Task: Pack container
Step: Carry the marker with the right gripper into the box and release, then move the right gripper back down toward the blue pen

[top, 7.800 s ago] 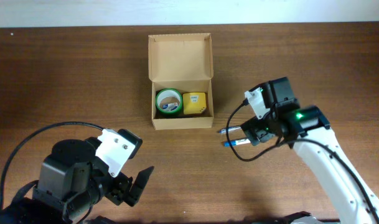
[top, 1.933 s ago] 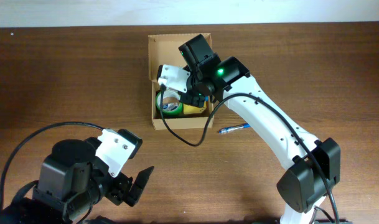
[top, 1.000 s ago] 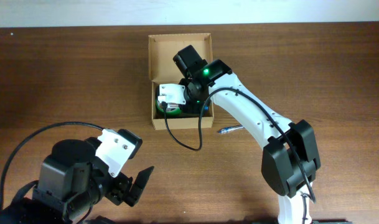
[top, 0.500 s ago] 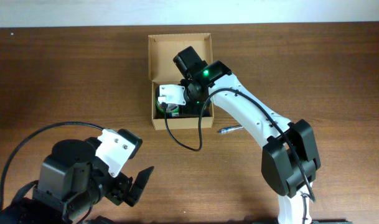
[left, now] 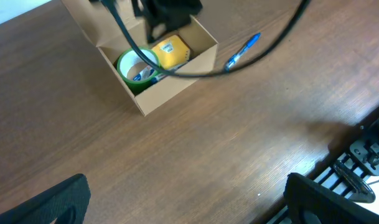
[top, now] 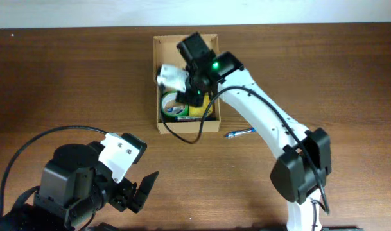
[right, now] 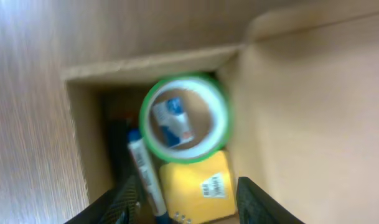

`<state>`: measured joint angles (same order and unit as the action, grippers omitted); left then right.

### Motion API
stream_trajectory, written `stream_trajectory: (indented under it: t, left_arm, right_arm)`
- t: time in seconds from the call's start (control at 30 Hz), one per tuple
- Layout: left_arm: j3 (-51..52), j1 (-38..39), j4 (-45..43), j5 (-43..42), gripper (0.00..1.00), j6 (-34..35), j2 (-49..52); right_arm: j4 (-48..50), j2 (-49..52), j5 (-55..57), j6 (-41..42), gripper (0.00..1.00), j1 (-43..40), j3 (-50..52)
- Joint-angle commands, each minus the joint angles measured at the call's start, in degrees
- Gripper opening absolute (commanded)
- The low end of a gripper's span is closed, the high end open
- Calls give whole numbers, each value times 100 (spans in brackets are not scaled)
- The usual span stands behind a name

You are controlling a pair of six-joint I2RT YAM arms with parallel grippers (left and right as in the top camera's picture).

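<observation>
The tan cardboard container (top: 171,59) stands open at the table's far middle, its flap lid tilted back. Inside lie a green tape roll (top: 173,106) with a small blue-white item in its ring, a yellow block (top: 205,110) and a white pen with a blue cap (right: 145,175) along one wall. My right gripper (top: 192,86) hangs open and empty above the box; in the right wrist view its jaws (right: 192,205) frame the yellow block (right: 198,186) and the tape roll (right: 184,118). My left gripper (top: 140,189) is open and empty at the front left, far from the box (left: 177,81).
A blue pen (top: 240,133) lies on the bare wood table just right of the box; it also shows in the left wrist view (left: 242,53). The right arm's black cable (top: 182,138) loops over the box's front wall. The table's near edge (left: 363,155) is by the left gripper.
My right gripper has moved left from the pens to over the box, open, leaving the white pen inside. The left arm has not moved.
</observation>
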<state>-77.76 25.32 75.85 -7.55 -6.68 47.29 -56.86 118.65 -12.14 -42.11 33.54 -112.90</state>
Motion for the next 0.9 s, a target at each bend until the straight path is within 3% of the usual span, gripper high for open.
stream_trajectory:
  t: [0.0, 0.07, 0.33, 0.63, 0.87]
  left_arm:
    - [-83, 13, -11, -79, 100, -116, -17]
    - [-83, 13, -11, -79, 100, -116, -17]
    - [-83, 13, -11, -79, 100, -116, -17]
    - [-83, 13, -11, -79, 100, -116, -17]
    - [-83, 13, -11, -79, 100, -116, -17]
  right_arm:
    - [-162, -372, -76, 1058, 53, -140, -514]
    - [-350, -389, -74, 1650, 53, -238, -743]
    - [-1502, -389, -79, 5337, 50, -1064, -1005]
    - [-2452, -387, 330, 7029, 52, -2057, -791]
    - [-2245, -422, 170, 7455, 51, -2181, 654]
